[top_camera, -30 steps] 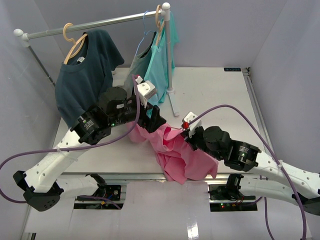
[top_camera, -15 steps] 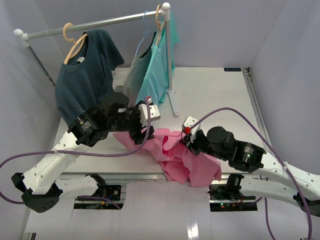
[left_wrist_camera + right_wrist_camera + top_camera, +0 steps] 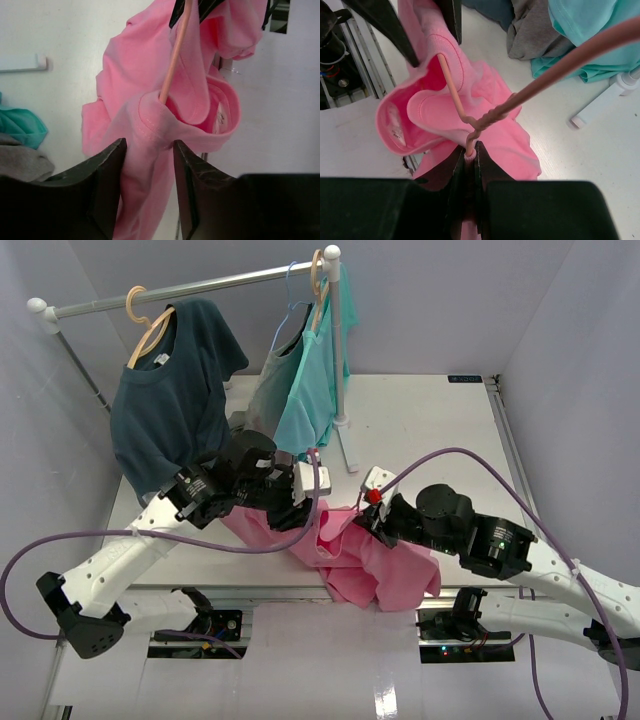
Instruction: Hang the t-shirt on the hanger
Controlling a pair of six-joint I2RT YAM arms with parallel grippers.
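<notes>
The pink t-shirt (image 3: pixel 372 568) hangs bunched at the table's near edge, between the two arms. One arm of the thin pink hanger (image 3: pixel 451 86) runs into its open collar (image 3: pixel 220 131). My right gripper (image 3: pixel 469 150) is shut on the hanger's twisted neck, with the hook wire (image 3: pixel 580 52) running up to the right. My left gripper (image 3: pixel 149 150) is at the collar from the left. Its jaws stand apart with a fold of the t-shirt (image 3: pixel 145 165) between them. In the top view the left gripper (image 3: pixel 305 512) and right gripper (image 3: pixel 362 520) are close together.
A clothes rail (image 3: pixel 190 288) crosses the back left. A navy shirt (image 3: pixel 170 390) hangs there on a tan wooden hanger (image 3: pixel 150 325), and a turquoise shirt (image 3: pixel 318 370) hangs by the post. The rack's white foot (image 3: pixel 350 452) lies on the table behind the grippers.
My left gripper has come down and towards the right arm, onto the shirt's collar, and its jaws have narrowed. The shirt has spread to the left. The right gripper keeps hold of the hanger.
</notes>
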